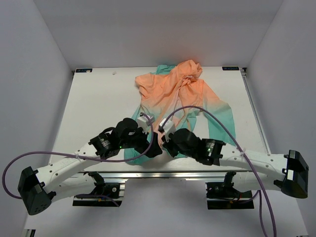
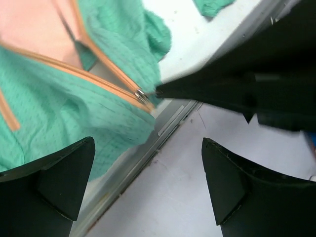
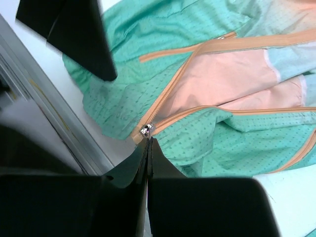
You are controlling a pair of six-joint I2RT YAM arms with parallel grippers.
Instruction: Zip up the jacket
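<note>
The jacket [image 1: 177,94] lies on the white table, orange hood far, teal hem near. Its orange zipper stands open in a V above the metal slider [image 3: 146,130], which sits at the hem by the table's near edge and also shows in the left wrist view [image 2: 142,95]. My right gripper [image 3: 149,139] is shut, its tips at the slider, pinching the pull; it shows in the top view [image 1: 165,147]. My left gripper [image 2: 148,143] is open and empty, hovering over the jacket's hem just left of the slider [image 1: 154,148].
The table's metal near edge rail [image 2: 163,133] runs on the near side of both grippers, with the floor beyond it. The jacket's right sleeve [image 1: 222,123] stretches toward the near right. Purple cables loop over both arms.
</note>
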